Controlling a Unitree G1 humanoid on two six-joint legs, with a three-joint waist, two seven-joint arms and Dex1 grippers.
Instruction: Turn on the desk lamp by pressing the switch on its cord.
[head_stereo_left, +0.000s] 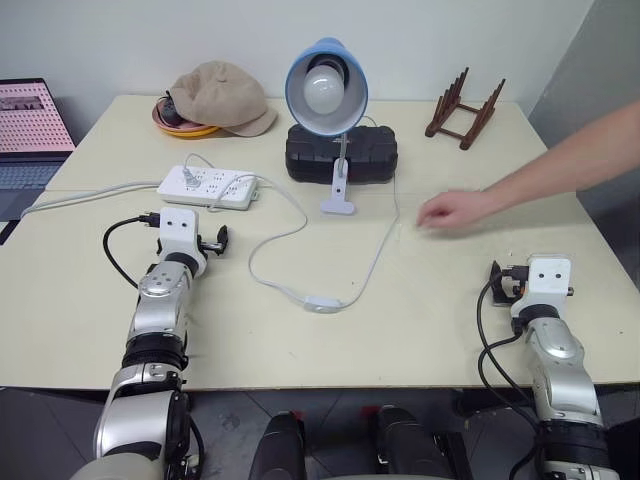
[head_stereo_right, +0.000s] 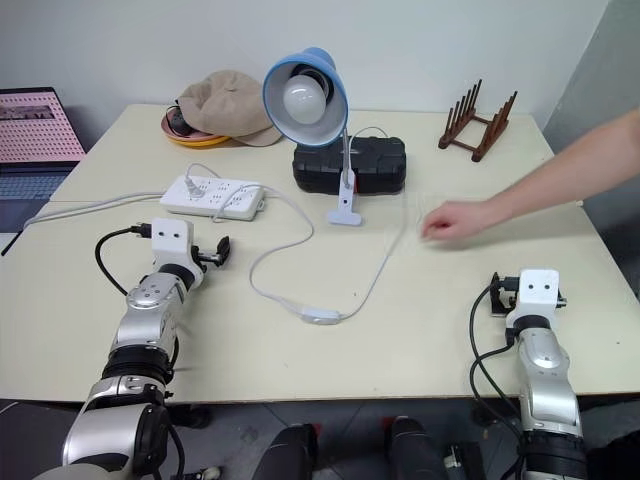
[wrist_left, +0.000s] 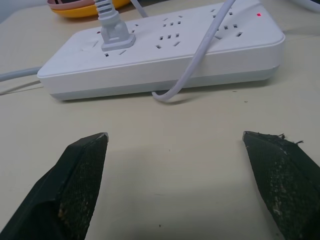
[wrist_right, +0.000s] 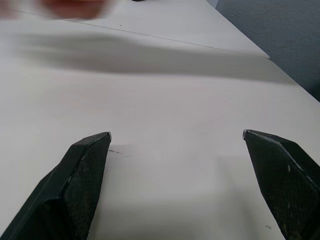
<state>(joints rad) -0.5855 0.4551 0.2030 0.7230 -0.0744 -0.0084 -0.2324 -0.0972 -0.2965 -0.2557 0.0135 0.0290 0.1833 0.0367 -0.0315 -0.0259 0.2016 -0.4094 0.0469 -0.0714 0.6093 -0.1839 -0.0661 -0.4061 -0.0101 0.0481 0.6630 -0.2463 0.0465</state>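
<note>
The desk lamp (head_stereo_left: 326, 85), with a light-blue shade and a white globe bulb, stands on its white clip base (head_stereo_left: 337, 205) at the middle back of the table. Its thin white cord (head_stereo_left: 378, 255) loops forward to the small oblong switch (head_stereo_left: 322, 304), which lies flat at mid-table between my arms. My left gripper (wrist_left: 173, 135) is open and empty just short of the power strip, well left of the switch. My right gripper (wrist_right: 176, 134) is open over bare table near the front right, far from the switch.
A person's hand (head_stereo_left: 450, 212) reaches in from the right and moves just above the table beside the cord. A white power strip (head_stereo_left: 208, 187) lies at the left. Behind are a black case (head_stereo_left: 342, 152), a tan hat (head_stereo_left: 222, 97), a wooden rack (head_stereo_left: 463, 110) and a laptop (head_stereo_left: 30, 130).
</note>
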